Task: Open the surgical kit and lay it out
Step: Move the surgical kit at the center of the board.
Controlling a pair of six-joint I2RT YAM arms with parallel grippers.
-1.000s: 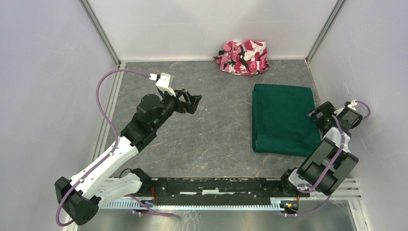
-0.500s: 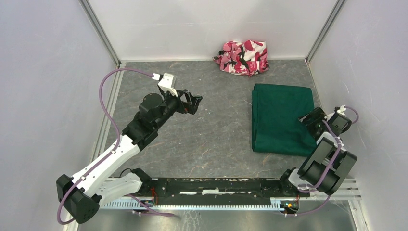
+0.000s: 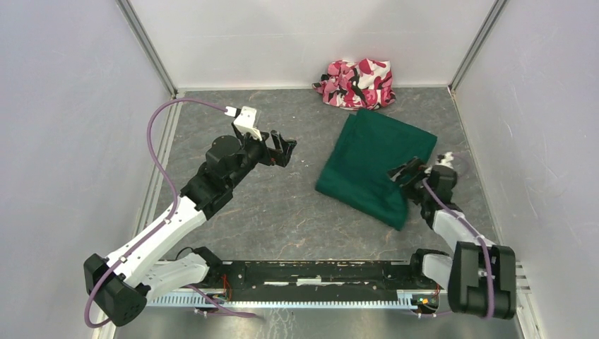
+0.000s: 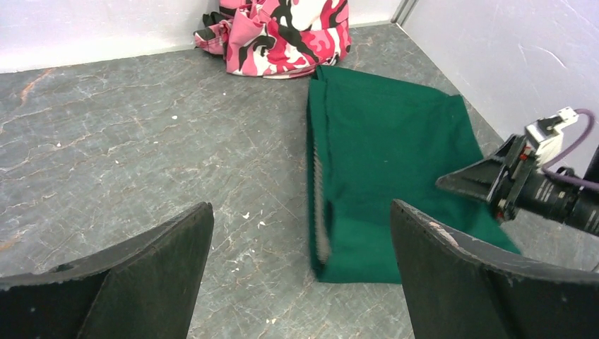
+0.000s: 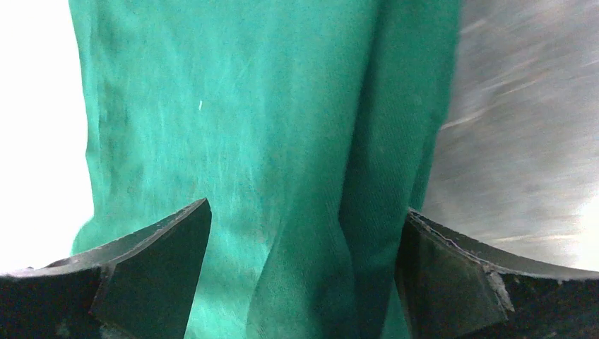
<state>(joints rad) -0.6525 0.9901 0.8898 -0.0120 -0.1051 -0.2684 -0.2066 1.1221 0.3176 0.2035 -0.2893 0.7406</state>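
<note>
Folded dark green wrap lies skewed on marbled grey table, far corner near crumpled camouflage bundle. Right gripper, jaws apart, perhaps touches its edge; left gripper gapes, well apart.

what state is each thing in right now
green cloth, folded shut, lying askew
camouflage bundle, bunched up against the back wall
left gripper, fingers open, holding nothing
right gripper, fingers open over the green cloth's right edge
</note>
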